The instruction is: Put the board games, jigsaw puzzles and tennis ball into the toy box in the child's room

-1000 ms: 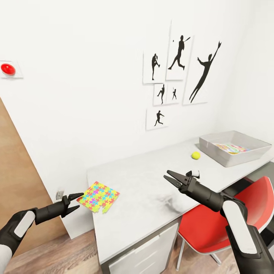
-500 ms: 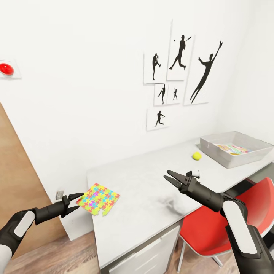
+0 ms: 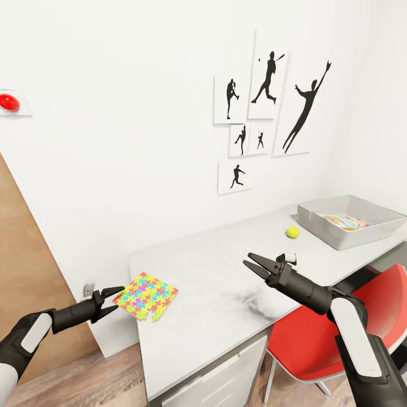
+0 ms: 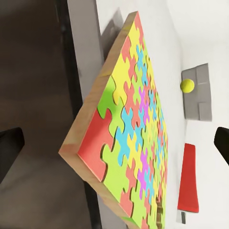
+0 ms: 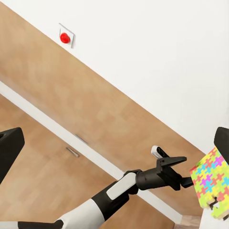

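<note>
A multicoloured jigsaw puzzle [image 3: 146, 295] lies on the left side of the white table [image 3: 226, 271], towards the back, slightly overhanging its edge; the left wrist view has the jigsaw puzzle [image 4: 133, 138] close up. My left gripper [image 3: 113, 300] is open just left of that edge, off the table, level with the puzzle. My right gripper [image 3: 253, 266] is open and empty above the middle of the table. A yellow-green tennis ball [image 3: 292, 232] rests near the grey toy box [image 3: 316, 224] at the far right, which holds colourful flat items [image 3: 345, 221]. The right wrist view looks at my left gripper [image 5: 181, 170] beside the puzzle [image 5: 212, 183].
A red chair [image 3: 339, 322] is tucked under the table's right side, below my right arm. A wooden panel [image 3: 22, 265] stands to the left. Silhouette posters [image 3: 265, 107] hang on the white wall, and a red button [image 3: 9, 102] sits at far left.
The view shifted very slightly. Both grippers hold their places relative to the table, and the puzzle and ball have not moved.
</note>
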`<state>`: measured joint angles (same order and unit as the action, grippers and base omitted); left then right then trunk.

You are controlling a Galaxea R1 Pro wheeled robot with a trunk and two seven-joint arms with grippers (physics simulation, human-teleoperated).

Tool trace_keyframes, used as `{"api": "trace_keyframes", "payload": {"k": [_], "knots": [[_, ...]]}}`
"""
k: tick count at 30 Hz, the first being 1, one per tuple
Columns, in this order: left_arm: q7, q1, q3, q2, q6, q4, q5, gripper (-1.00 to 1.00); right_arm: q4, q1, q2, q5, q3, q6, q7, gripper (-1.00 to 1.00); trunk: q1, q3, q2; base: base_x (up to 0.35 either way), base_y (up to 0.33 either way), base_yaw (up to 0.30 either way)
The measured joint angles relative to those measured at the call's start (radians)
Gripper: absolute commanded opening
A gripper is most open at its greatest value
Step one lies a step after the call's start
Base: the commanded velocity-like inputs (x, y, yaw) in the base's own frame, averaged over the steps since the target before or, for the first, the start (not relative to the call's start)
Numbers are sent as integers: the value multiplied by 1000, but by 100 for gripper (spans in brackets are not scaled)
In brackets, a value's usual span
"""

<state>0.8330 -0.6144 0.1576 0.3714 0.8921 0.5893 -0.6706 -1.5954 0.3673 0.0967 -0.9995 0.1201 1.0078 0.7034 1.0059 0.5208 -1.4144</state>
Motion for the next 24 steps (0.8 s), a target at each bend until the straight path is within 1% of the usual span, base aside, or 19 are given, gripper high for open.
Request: {"api": "trace_keyframes", "payload": {"k": [6,7,10,11,16,18,24], "knots": [[0,0,0,0,0,0,0,100,0,0,0,0,0,0,-2,100,0,0,0,0,0,0],[0,0,0,0,0,0,0,-100,0,0,0,-1,0,0,-2,100,0,0,0,0,0,0],[0,0,0,0,0,0,0,-100,0,0,0,0,0,0,-2,100,0,0,0,0,0,0],[-2,0,0,0,4,0,-7,-100,0,0,0,0,0,0,-2,100,0,0,0,0,0,0],[0,0,5,1,11,1,-19,-100,0,0,0,0,0,0,-3,100,0,0,0,0,0,0],[1,0,3,1,4,0,-7,-100,0,0,0,0,0,0,-4,100,-8,-6,14,0,0,0],[2,0,2,2,3,0,-7,-100,0,0,0,1,0,0,-4,100,-8,-6,14,0,0,0]]}}
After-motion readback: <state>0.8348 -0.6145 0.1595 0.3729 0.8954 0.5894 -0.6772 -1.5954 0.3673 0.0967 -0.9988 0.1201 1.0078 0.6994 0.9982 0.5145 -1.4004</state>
